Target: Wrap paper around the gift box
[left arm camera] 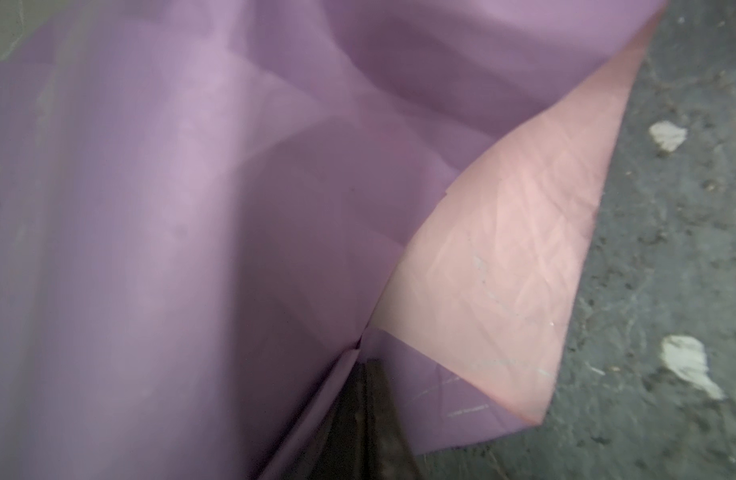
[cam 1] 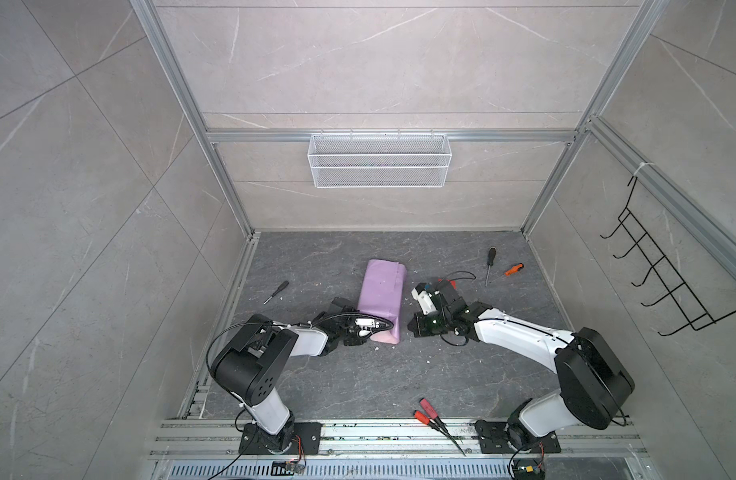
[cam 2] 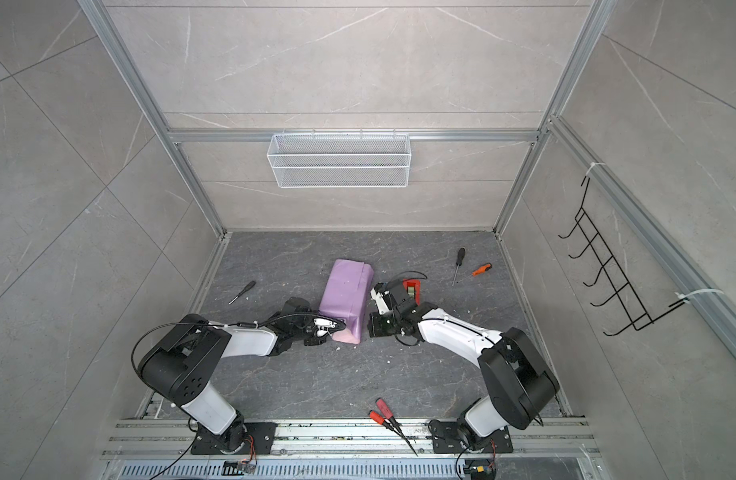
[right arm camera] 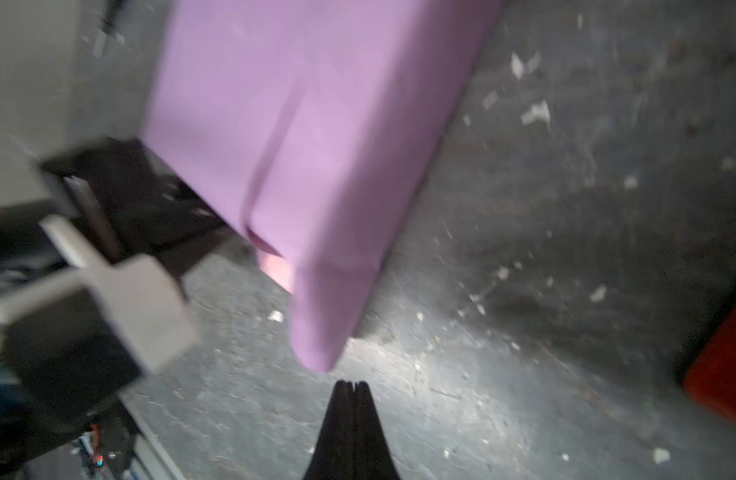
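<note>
The paper point(cam 1: 382, 293) lies folded into a long lilac parcel in the middle of the dark floor in both top views; its pink underside shows at the near end point(cam 2: 344, 338). The gift box is hidden. My left gripper point(cam 1: 368, 332) is at the parcel's near left corner. In the left wrist view its dark fingers point(left arm camera: 364, 374) are together, and the paper's point(left arm camera: 192, 208) folds run into their tips beside a raised pink flap point(left arm camera: 503, 257). My right gripper point(right arm camera: 350, 384) is shut and empty, just short of the parcel's near right corner point(right arm camera: 316, 353).
A red tape dispenser point(cam 2: 412, 289) sits behind my right wrist. Screwdrivers lie at the left point(cam 1: 276, 292) and back right point(cam 1: 489, 264), with an orange one point(cam 1: 514, 270). Red-handled pliers point(cam 1: 430, 411) lie at the front rail. A wire basket point(cam 1: 379, 160) and a hook rack point(cam 1: 665, 282) hang on the walls.
</note>
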`<state>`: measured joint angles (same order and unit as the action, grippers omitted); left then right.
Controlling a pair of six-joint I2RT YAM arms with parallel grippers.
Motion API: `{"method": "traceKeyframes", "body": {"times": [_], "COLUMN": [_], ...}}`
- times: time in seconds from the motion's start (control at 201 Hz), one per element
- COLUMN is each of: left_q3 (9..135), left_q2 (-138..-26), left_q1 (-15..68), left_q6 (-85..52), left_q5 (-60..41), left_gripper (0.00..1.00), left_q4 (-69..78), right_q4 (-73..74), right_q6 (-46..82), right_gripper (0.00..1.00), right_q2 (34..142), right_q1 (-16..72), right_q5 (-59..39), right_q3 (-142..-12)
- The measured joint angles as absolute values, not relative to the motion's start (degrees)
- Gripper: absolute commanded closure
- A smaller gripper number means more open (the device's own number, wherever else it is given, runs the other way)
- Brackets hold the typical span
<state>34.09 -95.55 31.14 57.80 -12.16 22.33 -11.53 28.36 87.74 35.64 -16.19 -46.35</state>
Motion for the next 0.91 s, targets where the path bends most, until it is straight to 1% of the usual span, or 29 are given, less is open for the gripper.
{"method": "traceKeyframes", "body": {"times": [0.085,0.209,0.588,0.906], "left_q3": [34.13,34.46,34.89,35.05], "left_q2": [-95.55,-95.55,-95.61,-95.61], "left_q1": [31.11,31.07,30.81,30.81], "left_q6": [57.74,57.56,56.90,56.80], "left_q5": [-12.19,-12.25,-12.62,-12.64], "left_gripper": [0.98,0.98,0.98,0.98], "left_q4": [22.24,21.65,20.80,20.53], "right_q4": [-9.58,-5.32,7.86,17.19], "right_q6": [30.11,32.12,36.84,41.45], "right_gripper": [1.00,1.00,1.00,1.00], "right_q2": [88.49,91.26,99.72,100.05], "right_q1": [35.64,35.94,38.37,39.97], "right_q5": [-15.59,-15.70,-18.57,-18.50], "right_q3": [-41.80,-41.10,-47.16,-47.18]}}
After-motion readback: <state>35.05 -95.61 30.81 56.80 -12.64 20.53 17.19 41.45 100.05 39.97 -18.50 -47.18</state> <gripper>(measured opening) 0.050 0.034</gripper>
